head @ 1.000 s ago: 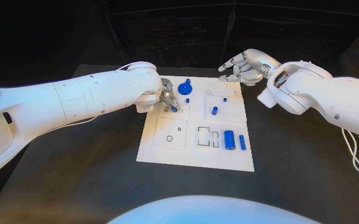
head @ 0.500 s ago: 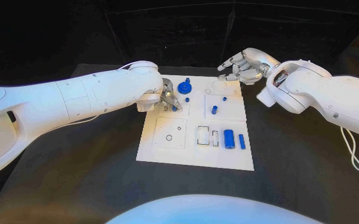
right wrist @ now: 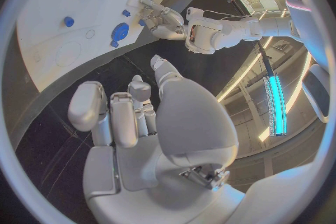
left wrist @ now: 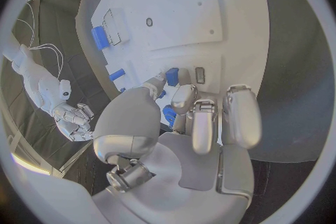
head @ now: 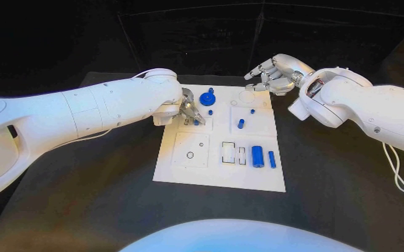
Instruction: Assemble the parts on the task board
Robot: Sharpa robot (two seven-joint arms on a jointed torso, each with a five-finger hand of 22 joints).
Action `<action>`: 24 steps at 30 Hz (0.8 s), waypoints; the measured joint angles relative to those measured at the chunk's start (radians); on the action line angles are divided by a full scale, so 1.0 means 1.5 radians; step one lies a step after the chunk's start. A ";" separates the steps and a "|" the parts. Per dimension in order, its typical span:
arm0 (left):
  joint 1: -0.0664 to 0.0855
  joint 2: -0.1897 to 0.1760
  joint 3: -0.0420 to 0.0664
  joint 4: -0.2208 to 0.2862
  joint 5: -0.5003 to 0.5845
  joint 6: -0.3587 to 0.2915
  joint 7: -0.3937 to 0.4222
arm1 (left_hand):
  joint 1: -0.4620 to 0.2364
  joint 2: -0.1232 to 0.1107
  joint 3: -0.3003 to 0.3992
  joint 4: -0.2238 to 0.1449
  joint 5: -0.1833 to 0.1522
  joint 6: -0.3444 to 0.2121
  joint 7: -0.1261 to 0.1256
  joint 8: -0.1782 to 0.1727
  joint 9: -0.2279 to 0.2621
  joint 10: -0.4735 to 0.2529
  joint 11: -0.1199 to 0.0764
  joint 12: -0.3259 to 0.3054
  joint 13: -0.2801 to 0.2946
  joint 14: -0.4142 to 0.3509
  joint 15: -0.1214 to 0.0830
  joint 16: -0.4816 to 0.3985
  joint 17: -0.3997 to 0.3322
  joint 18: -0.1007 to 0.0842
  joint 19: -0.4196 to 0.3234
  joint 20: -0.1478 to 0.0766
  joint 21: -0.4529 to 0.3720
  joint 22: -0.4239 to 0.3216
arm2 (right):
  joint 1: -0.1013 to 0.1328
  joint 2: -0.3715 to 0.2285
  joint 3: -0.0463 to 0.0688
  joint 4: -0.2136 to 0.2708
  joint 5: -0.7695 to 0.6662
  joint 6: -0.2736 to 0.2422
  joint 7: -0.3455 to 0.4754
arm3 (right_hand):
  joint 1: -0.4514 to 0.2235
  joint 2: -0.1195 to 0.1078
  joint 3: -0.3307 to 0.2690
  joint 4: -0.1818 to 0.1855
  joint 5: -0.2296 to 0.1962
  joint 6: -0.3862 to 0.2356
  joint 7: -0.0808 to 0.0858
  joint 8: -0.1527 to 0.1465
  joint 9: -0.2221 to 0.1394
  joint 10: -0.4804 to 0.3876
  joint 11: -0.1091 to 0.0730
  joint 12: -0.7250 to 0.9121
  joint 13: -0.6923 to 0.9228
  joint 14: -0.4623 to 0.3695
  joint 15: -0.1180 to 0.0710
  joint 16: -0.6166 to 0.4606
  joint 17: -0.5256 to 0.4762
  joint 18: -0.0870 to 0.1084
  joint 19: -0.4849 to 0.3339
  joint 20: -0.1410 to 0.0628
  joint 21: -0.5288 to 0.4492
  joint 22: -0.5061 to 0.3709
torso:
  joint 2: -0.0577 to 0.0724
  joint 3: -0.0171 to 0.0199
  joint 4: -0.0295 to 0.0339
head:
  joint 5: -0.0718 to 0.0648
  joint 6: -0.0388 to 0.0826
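Blue peg (left wrist: 171,76) sits in its socket at the left hand (head: 190,112) fingers (left wrist: 183,98) on the task board (head: 220,173) near its far-left corner. Lift the hand clear of it. Right hand (head: 274,77) hovers released beyond the board's far-right corner.

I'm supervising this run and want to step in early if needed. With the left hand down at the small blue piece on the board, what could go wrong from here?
1. The left hand works at a small blue piece; its fingers hide the contact, so a slip may go unseen.
2. The blue disc stands close beside that hand and could get knocked.
3. The right hand hovers off the task board, empty, unable to steady it.
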 measured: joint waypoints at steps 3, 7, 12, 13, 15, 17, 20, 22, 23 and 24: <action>0.000 -0.007 0.000 0.004 0.000 -0.004 0.000 | -0.006 0.001 -0.028 0.014 -0.008 0.002 -0.002 0.001 0.001 0.000 0.000 0.003 0.000 0.000 0.000 0.000 0.000 0.000 0.000 0.000 0.000 0.002 | 0.000 0.000 0.000 -0.001 0.000 0.000 0.000 | 0.000 0.000 -0.002 0.002 0.000 0.000 0.000 0.000 0.000 0.000 0.000 0.000 -0.001 0.000 0.000 0.000 0.000 0.000 0.000 0.000 0.000 -0.002 | 0.000 -0.0004 0.0004 | -0.001 0.000; -0.001 -0.017 0.003 0.013 0.000 -0.010 0.001 | -0.006 0.001 -0.064 0.033 -0.012 0.002 -0.002 0.004 0.002 0.000 0.000 0.003 0.000 -0.003 -0.003 0.000 0.000 0.000 0.000 0.000 0.000 0.003 | 0.000 0.001 0.000 -0.002 0.000 0.000 0.000 | 0.000 0.000 -0.002 0.002 0.000 0.000 0.000 0.000 0.000 0.000 0.000 0.000 -0.001 0.000 0.000 0.000 0.000 0.000 0.000 0.000 0.000 -0.002 | 0.000 -0.0004 0.0004 | -0.001 0.000; -0.001 -0.029 0.030 0.027 0.000 -0.022 0.002 | -0.009 -0.002 -0.098 0.053 -0.014 0.002 -0.002 0.004 0.003 0.002 -0.002 0.003 0.000 -0.003 -0.003 0.000 0.000 0.000 0.002 -0.002 0.000 0.003 | 0.000 0.001 0.000 -0.005 0.000 0.000 0.000 | 0.000 0.000 -0.002 0.002 0.000 0.000 0.000 0.000 0.000 0.000 0.000 0.000 -0.001 0.000 0.000 0.000 0.000 0.000 0.000 0.000 0.000 -0.002 | 0.000 -0.0004 0.0005 | -0.003 -0.001; 0.000 -0.031 0.035 0.029 0.000 -0.024 0.002 | -0.009 -0.002 -0.101 0.056 -0.015 0.002 -0.002 0.004 0.003 0.002 -0.002 0.003 0.000 -0.003 -0.003 0.000 0.000 0.000 0.002 -0.002 0.000 0.003 | 0.000 0.001 0.000 -0.005 0.000 0.000 0.000 | 0.000 0.000 -0.002 0.002 0.000 0.000 0.000 0.000 0.000 0.000 0.000 0.000 -0.001 0.000 0.000 0.000 0.000 0.000 0.000 0.000 0.000 -0.002 | 0.000 -0.0004 0.0005 | -0.003 -0.001; 0.001 -0.036 0.047 0.035 0.000 -0.029 0.004 | -0.009 -0.002 -0.110 0.059 -0.015 0.002 -0.002 0.004 0.003 0.002 -0.002 0.003 -0.001 -0.003 -0.002 0.000 0.000 0.000 0.002 -0.002 0.000 0.003 | 0.000 0.002 0.000 -0.006 0.000 0.000 0.000 | 0.000 0.000 -0.002 0.002 0.000 0.000 0.000 0.000 0.000 0.000 0.000 0.000 -0.001 0.000 0.000 0.000 -0.001 0.000 0.000 0.000 0.000 -0.003 | 0.000 -0.0003 0.0006 | -0.003 -0.001; 0.003 -0.040 0.057 0.039 0.000 -0.032 0.005 | -0.003 -0.005 -0.117 0.060 -0.015 0.002 -0.002 0.004 0.003 0.002 -0.002 0.003 -0.006 -0.003 -0.003 0.000 0.000 0.000 0.002 -0.002 -0.002 -0.002 | 0.000 0.002 0.000 -0.007 0.000 0.000 0.000 | 0.000 0.000 -0.002 0.002 0.000 0.000 0.000 0.000 0.000 0.000 0.000 0.000 -0.001 0.000 0.000 0.000 -0.001 0.000 0.000 0.000 0.000 -0.003 | 0.000 -0.0001 0.0008 | -0.002 -0.001; 0.006 -0.048 0.074 0.046 0.000 -0.034 0.007 | 0.025 -0.001 -0.127 0.056 -0.015 -0.011 0.003 0.000 0.002 -0.010 0.003 -0.012 -0.024 -0.003 -0.002 0.000 0.000 0.000 0.002 -0.002 -0.016 -0.019 | 0.000 0.003 0.000 -0.008 0.000 0.000 0.001 | 0.000 0.000 -0.002 0.002 0.000 0.000 0.000 0.000 0.000 0.000 0.000 0.000 -0.001 0.000 0.000 0.000 -0.001 0.000 0.000 0.000 0.000 -0.003 | 0.000 0.0000 0.0010 | -0.001 0.000; 0.012 -0.052 0.080 0.047 -0.001 -0.034 0.008 | 0.033 0.003 -0.137 0.058 -0.015 -0.032 0.009 -0.015 -0.006 -0.025 0.009 -0.028 -0.043 -0.003 -0.002 0.000 0.000 0.000 0.002 -0.002 -0.024 -0.030 | 0.000 0.003 0.000 -0.009 0.000 0.000 0.001 | 0.000 0.000 -0.002 0.002 0.000 0.000 0.000 0.000 0.000 0.000 0.000 0.000 -0.001 0.000 0.000 0.000 -0.001 0.000 0.000 0.000 0.000 -0.003 | 0.000 0.0000 0.0012 | 0.000 0.001; 0.016 -0.055 0.083 0.047 -0.001 -0.033 0.008 | 0.035 0.005 -0.142 0.060 -0.015 -0.041 0.013 -0.022 -0.010 -0.029 0.012 -0.033 -0.050 -0.002 -0.002 0.000 0.000 0.000 0.000 0.000 -0.028 -0.033 | 0.000 0.003 0.000 -0.010 0.000 0.000 0.001 | 0.000 0.000 -0.002 0.002 0.000 0.000 0.000 0.000 0.000 0.000 0.000 0.000 0.000 0.000 0.000 0.000 -0.001 0.000 0.000 0.000 0.000 -0.003 | 0.000 0.0000 0.0012 | 0.000 0.001; 0.019 -0.055 0.085 0.045 -0.001 -0.032 0.008 | 0.041 0.003 -0.148 0.062 -0.015 -0.050 0.018 -0.030 -0.015 -0.033 0.017 -0.037 -0.055 -0.001 0.002 0.000 0.000 0.000 -0.003 0.003 -0.029 -0.037 | 0.000 0.004 0.000 -0.011 0.000 0.000 0.001 | 0.000 0.000 -0.002 0.002 0.000 0.000 0.000 0.000 0.000 0.000 0.000 0.000 0.000 0.000 0.000 0.000 -0.001 0.000 0.000 0.000 0.000 -0.003 | 0.000 0.0000 0.0013 | 0.001 0.001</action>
